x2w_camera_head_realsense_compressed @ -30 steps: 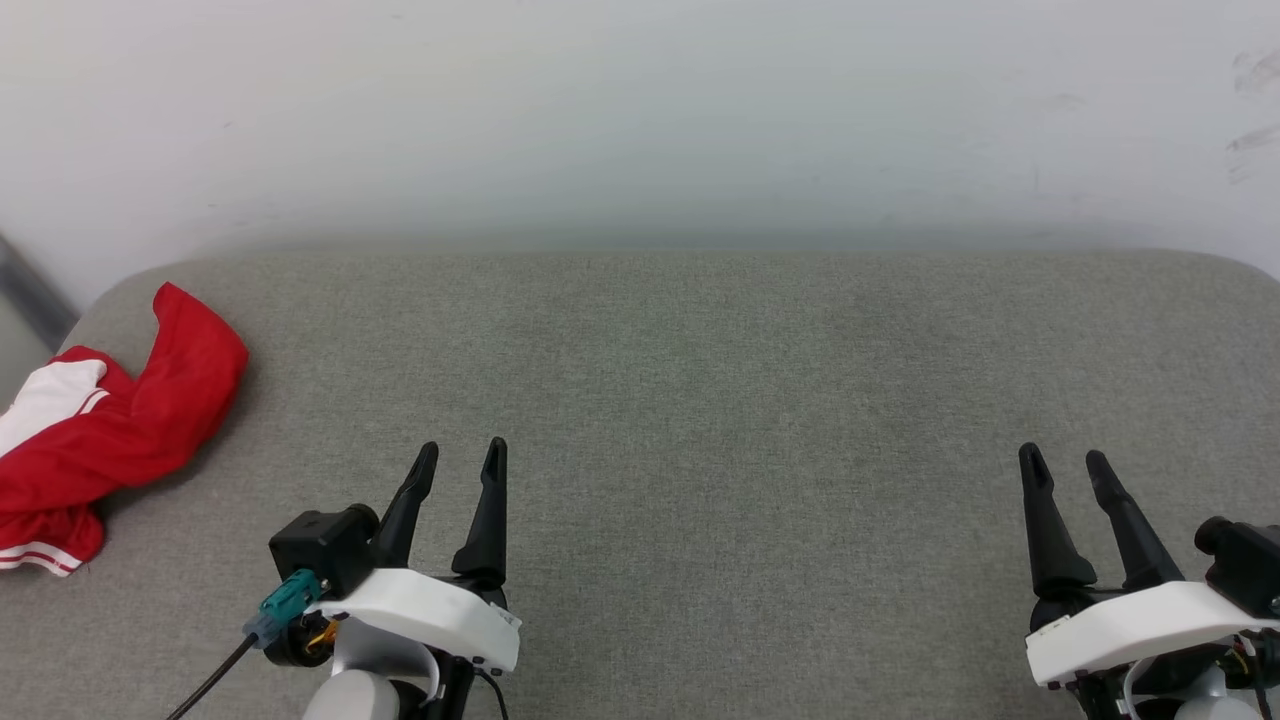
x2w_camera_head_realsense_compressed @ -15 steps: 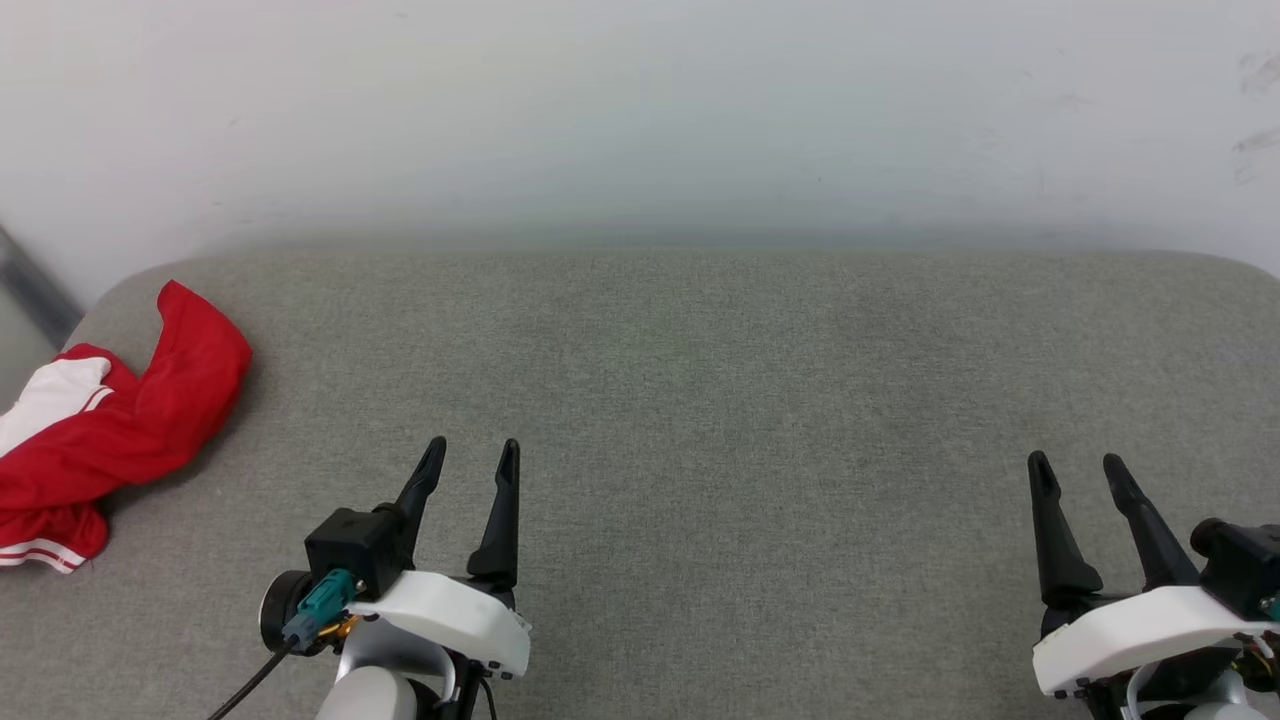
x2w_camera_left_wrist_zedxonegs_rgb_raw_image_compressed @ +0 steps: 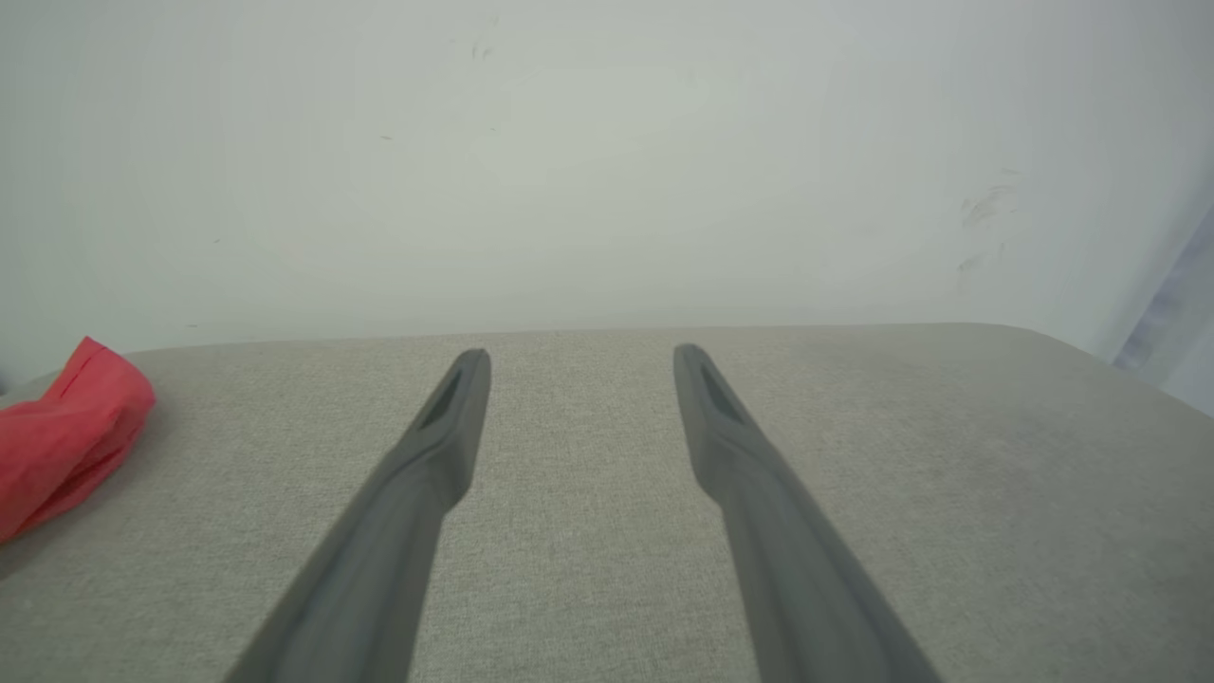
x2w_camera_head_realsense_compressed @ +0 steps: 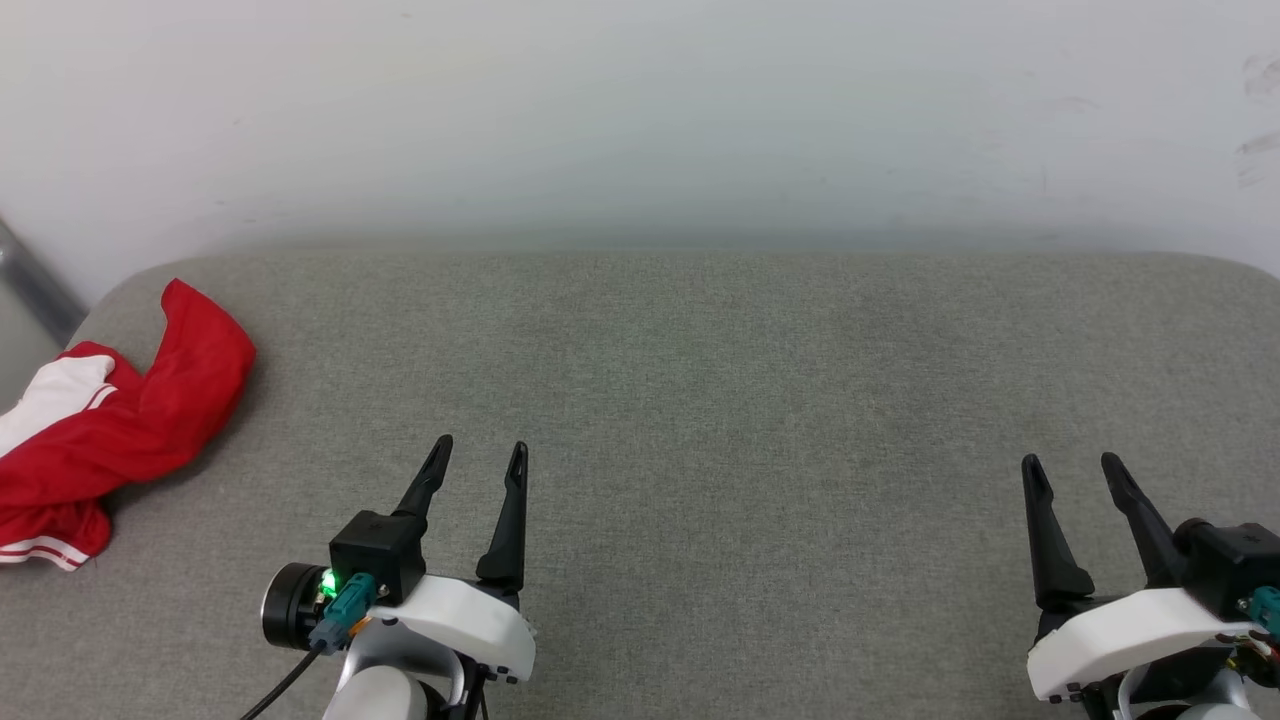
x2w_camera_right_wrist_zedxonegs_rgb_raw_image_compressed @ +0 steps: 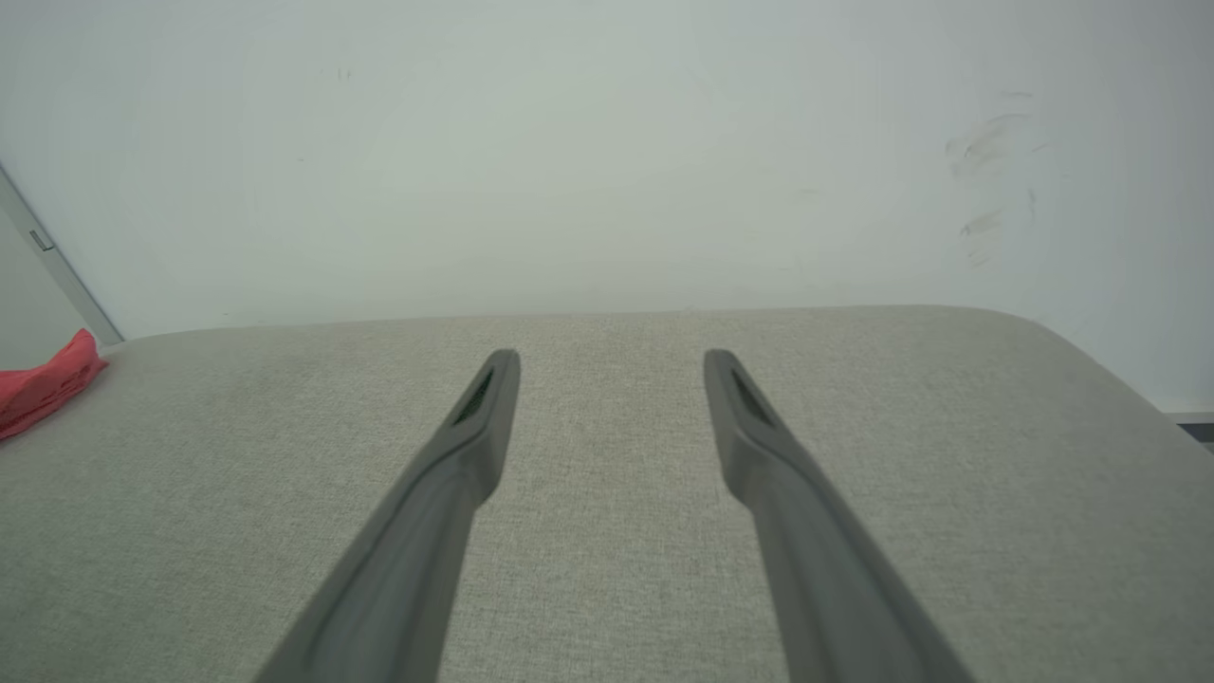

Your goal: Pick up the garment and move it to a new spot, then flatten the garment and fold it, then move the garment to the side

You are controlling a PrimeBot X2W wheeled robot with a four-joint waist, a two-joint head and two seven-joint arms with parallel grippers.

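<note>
**Red jersey bunched at the counter's far-left corner, both grippers empty**

The garment (x2w_camera_head_realsense_compressed: pixel 120 420), a red jersey with a white sleeve and red-and-white striped trim, lies crumpled at the left end of the counter (x2w_camera_head_realsense_compressed: pixel 700 400), close to its rounded back corner. Part of it runs off the left edge of the head view. Its lettering is folded out of sight.

The counter top is covered in a grey woven fabric with softly rounded corners, and its back edge meets a plain white wall (x2w_camera_head_realsense_compressed: pixel 640 120). The wall carries a few dark scuff marks (x2w_camera_head_realsense_compressed: pixel 1255 110) up on the right. A grey metal strip (x2w_camera_head_realsense_compressed: pixel 35 290) slants down the wall behind the jersey.

The left gripper (x2w_camera_head_realsense_compressed: pixel 481 445) hovers over the bare fabric near the front, well apart from the jersey, its jaws spread and holding nothing. A green light (x2w_camera_head_realsense_compressed: pixel 328 580) glows on its wrist beside a teal cable plug (x2w_camera_head_realsense_compressed: pixel 345 605). The right gripper (x2w_camera_head_realsense_compressed: pixel 1070 460) sits far over at the front right, jaws likewise spread and empty.
</note>
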